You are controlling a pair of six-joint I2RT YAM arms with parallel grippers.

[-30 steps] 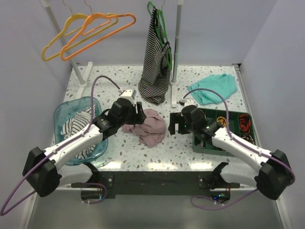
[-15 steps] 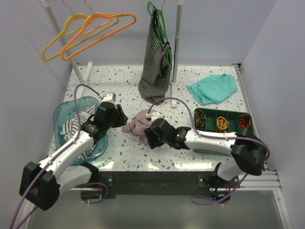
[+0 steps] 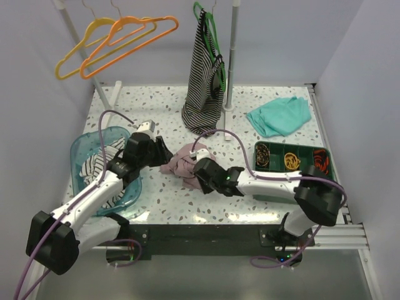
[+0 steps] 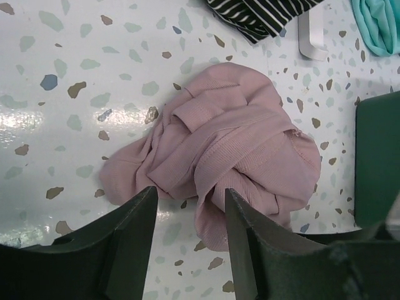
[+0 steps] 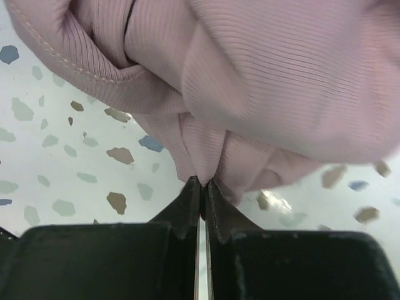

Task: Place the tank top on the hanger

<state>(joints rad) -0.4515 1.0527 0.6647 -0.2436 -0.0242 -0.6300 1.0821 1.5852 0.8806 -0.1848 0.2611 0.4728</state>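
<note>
The dusty pink tank top (image 3: 182, 164) lies crumpled on the speckled table, in front of the striped top. It shows whole in the left wrist view (image 4: 219, 140) and fills the right wrist view (image 5: 262, 69). My right gripper (image 3: 194, 170) is at its near right side, shut (image 5: 203, 182) on a fold of its lower edge. My left gripper (image 3: 164, 152) is at its left side, open (image 4: 190, 195), with its fingers above the cloth and not closed on it. The orange hanger (image 3: 174, 25) hangs on the rail at the back left, bare.
A clear blue basin (image 3: 80, 147) with a striped cloth stands at the left. A striped top (image 3: 205, 81) on a green hanger hangs at the back centre beside a rack pole (image 3: 235, 50). A teal cloth (image 3: 281, 115), a green tray (image 3: 294, 181) and a yellow hanger (image 3: 65, 65) are also in view.
My right arm swung left from the green tray to the tank top and its jaws closed on a fold. My left gripper drew back to the left of the tank top.
</note>
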